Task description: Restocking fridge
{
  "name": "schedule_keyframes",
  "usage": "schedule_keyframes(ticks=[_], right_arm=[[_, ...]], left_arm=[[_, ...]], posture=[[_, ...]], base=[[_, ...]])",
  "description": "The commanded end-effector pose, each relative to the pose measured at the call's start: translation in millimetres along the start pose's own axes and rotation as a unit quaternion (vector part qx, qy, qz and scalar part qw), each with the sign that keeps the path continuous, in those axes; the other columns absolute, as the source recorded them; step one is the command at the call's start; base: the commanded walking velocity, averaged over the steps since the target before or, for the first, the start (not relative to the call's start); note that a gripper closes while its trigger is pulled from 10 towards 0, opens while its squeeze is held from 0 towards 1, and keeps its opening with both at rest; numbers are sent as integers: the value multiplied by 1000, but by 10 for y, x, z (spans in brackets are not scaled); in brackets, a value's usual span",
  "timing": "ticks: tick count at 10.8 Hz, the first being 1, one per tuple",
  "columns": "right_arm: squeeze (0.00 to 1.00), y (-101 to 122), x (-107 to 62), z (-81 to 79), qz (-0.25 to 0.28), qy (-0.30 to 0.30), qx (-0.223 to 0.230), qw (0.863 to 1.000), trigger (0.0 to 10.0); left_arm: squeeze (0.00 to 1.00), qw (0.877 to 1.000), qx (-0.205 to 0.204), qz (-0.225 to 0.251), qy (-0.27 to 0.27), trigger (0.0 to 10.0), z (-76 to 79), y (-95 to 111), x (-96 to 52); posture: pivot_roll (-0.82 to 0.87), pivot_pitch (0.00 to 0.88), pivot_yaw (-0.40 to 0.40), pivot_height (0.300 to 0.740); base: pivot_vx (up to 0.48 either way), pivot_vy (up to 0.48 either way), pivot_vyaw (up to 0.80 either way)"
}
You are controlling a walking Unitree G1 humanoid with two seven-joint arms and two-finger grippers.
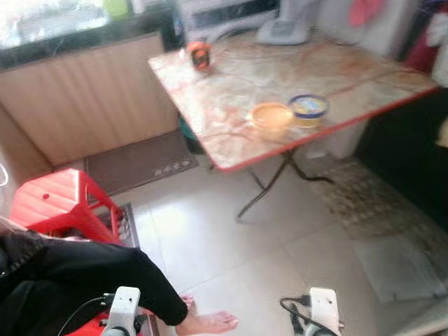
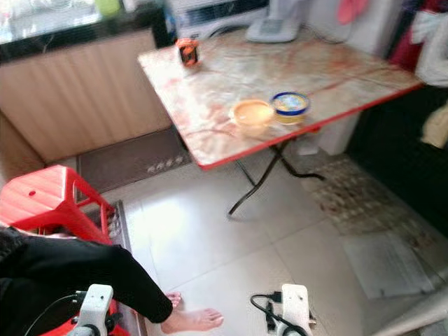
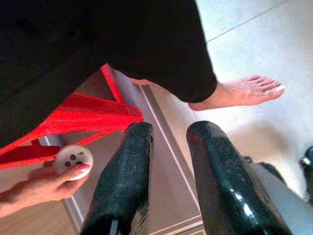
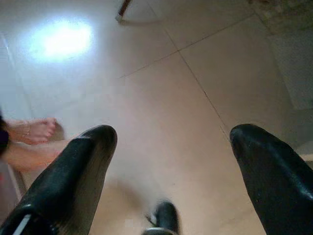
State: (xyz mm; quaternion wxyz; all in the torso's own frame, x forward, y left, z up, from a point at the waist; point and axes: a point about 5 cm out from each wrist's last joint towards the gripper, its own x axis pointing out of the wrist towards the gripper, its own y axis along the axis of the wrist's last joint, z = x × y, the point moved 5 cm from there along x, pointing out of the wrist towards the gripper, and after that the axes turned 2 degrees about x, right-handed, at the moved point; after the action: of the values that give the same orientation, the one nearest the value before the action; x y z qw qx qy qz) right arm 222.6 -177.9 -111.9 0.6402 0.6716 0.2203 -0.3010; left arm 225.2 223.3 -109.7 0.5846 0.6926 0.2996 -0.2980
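A folding table (image 1: 231, 91) with a marbled top and red edge stands ahead. On it are a small dark jar with an orange label (image 1: 200, 54), a round tub with an orange lid (image 1: 270, 115) and a tub with a blue lid (image 1: 308, 106) beside it. Both arms hang low at the near edge of the eye views. My left gripper (image 3: 171, 129) is slightly open with nothing between its fingers, above a red stool and a person's leg. My right gripper (image 4: 171, 134) is wide open over bare floor tiles.
A person in black trousers (image 1: 84, 273) sits at my left on a red stool, bare foot (image 1: 206, 322) on the tiles. A hand holds a small round white object (image 3: 72, 159). Another red stool (image 1: 56, 203), a dark mat (image 1: 136, 164) and a wooden cabinet (image 1: 84, 91) stand left; a patterned rug (image 1: 371, 196) lies right.
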Motion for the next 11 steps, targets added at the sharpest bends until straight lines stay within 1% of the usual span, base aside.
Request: schedule_keyframes(ticks=[1, 4, 11], right_arm=[[0, -15, -8, 30, 0, -6, 5, 1000, 10000], [0, -16, -8, 30, -1, -6, 5, 1000, 10000], [0, -15, -10, 31, 1, -6, 7, 1000, 10000]], left_arm=[[0, 1000, -3, -7, -1, 10000, 4, -16, 1], [0, 1000, -3, -7, -1, 10000, 3, -17, 1], [0, 1000, -3, -7, -1, 10000, -1, -22, -1]], posture=[[-197, 50, 108, 740], [-197, 50, 108, 740], [-197, 52, 109, 740]], base=[[337, 0, 0], [337, 0, 0], [341, 0, -800]])
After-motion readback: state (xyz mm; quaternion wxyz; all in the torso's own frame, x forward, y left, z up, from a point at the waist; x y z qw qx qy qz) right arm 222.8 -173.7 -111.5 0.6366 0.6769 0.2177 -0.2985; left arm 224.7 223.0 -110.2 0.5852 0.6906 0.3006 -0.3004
